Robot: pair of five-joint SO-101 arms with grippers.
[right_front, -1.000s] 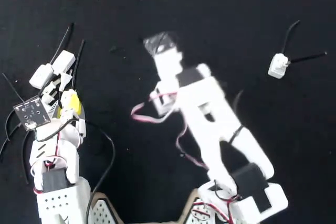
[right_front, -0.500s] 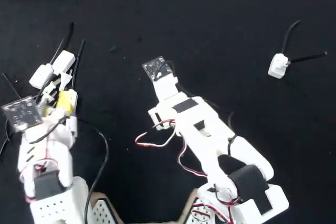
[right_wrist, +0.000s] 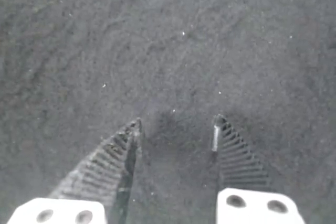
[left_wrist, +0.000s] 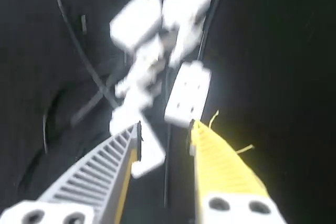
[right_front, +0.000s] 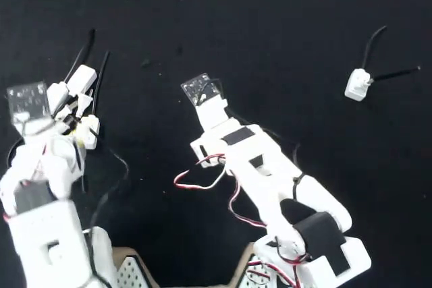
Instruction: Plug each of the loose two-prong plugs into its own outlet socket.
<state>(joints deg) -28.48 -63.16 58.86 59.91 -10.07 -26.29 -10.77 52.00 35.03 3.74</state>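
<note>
Plugs (right_front: 82, 79) lie bunched w/ tangled cords (right_front: 82, 50) at table's left, left claw (left_wrist: 165, 127) half-open & empty right at them; it could snag a cord or nip two pieces. Right claw (right_wrist: 176, 124), centre, gapes empty over cloth (right_wrist: 157, 35); lone plug (right_front: 357, 84) sits far right.

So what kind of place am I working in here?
Probably a robotics lab bench: a black cloth table, a small white arm with exposed wires, and loose white plugs on black cords.

Spread end effector (left_wrist: 165, 127) near white outlet socket (left_wrist: 188, 94)
</note>
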